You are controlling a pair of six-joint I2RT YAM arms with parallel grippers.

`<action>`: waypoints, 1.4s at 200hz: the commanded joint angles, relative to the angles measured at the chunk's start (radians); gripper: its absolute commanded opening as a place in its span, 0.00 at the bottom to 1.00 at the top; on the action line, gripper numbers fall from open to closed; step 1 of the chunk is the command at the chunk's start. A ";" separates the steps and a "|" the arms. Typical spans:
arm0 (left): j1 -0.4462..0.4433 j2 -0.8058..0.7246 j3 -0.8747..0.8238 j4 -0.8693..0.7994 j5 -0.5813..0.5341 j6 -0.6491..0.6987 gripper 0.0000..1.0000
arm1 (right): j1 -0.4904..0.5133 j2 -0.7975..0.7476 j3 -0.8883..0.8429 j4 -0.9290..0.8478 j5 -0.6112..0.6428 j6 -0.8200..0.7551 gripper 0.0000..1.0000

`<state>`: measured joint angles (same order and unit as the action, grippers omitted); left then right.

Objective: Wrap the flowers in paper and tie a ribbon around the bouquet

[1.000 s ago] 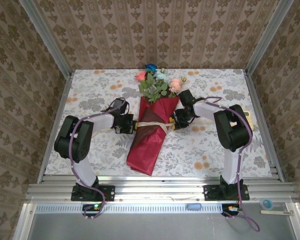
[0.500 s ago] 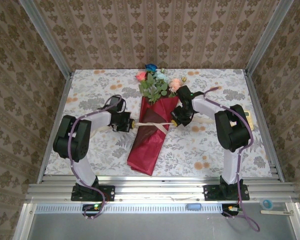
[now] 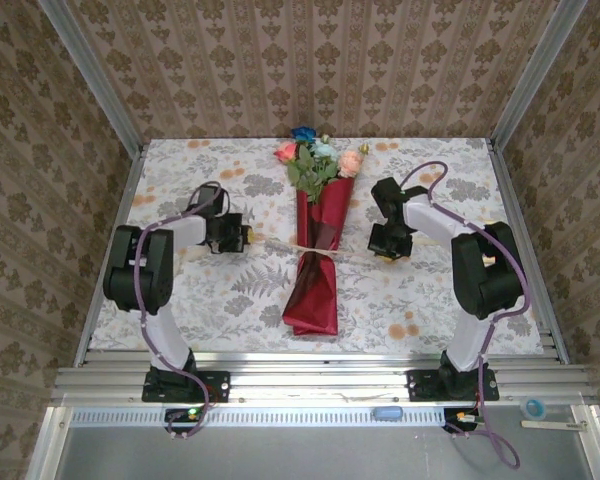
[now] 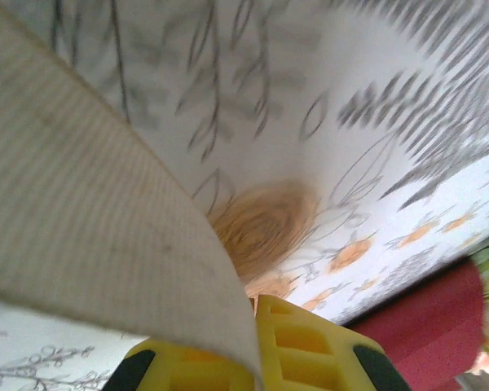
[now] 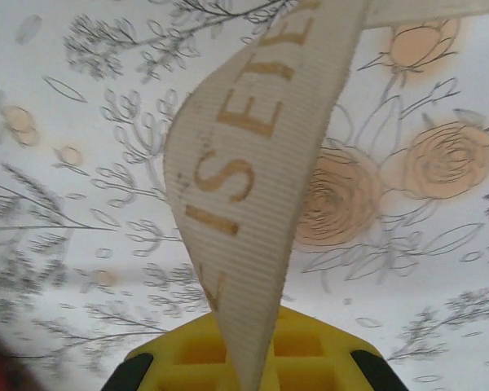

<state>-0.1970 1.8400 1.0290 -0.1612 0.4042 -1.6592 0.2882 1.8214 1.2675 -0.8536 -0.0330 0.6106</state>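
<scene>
The bouquet lies in the middle of the table, its flowers (image 3: 315, 160) at the far end and the dark red paper (image 3: 315, 285) tapering toward me. The beige ribbon (image 3: 278, 244) crosses the cone at its waist, stretched out to both sides. My left gripper (image 3: 242, 238) is left of the cone, shut on the ribbon's left end (image 4: 90, 220). In the left wrist view the ribbon runs between the yellow fingers (image 4: 310, 346), with the red paper (image 4: 436, 318) at the right. My right gripper (image 3: 385, 252) is shut on the right end of the ribbon (image 5: 253, 163), which carries gold letters.
A flower-printed tablecloth (image 3: 210, 290) covers the table. Wallpapered walls with metal corner posts (image 3: 90, 75) close in the left, right and back sides. A small yellow item (image 3: 498, 232) lies at the right edge behind the right arm.
Both grippers have moved outward, away from the bouquet, drawing the ribbon straight. The cone is now narrower at the waist, more upright and shifted right. The right gripper closed on the ribbon.
</scene>
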 commanded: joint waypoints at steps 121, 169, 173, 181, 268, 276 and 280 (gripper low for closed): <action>0.241 -0.036 -0.112 0.222 0.022 -0.063 0.00 | -0.242 -0.115 -0.138 -0.081 0.225 -0.172 0.00; 0.287 -0.048 -0.150 0.271 0.036 -0.096 0.00 | -0.365 -0.155 -0.177 -0.069 0.195 -0.130 0.00; 0.288 -0.047 -0.151 0.272 0.037 -0.096 0.00 | -0.369 -0.157 -0.176 -0.069 0.199 -0.130 0.00; 0.288 -0.045 -0.147 0.272 0.039 -0.097 0.00 | -0.375 -0.162 -0.175 -0.069 0.206 -0.128 0.00; 0.362 -0.062 -0.163 0.322 0.055 -0.146 0.00 | -0.459 -0.206 -0.222 -0.031 0.157 -0.039 0.00; 0.370 -0.064 -0.163 0.325 0.058 -0.149 0.00 | -0.472 -0.206 -0.224 -0.028 0.144 -0.027 0.00; 0.374 -0.066 -0.162 0.325 0.060 -0.149 0.00 | -0.476 -0.206 -0.224 -0.026 0.142 -0.023 0.00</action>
<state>0.0216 1.8145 0.8631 0.0975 0.6895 -1.7638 -0.0578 1.6428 1.0782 -0.7864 -0.1471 0.5644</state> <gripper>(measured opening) 0.049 0.062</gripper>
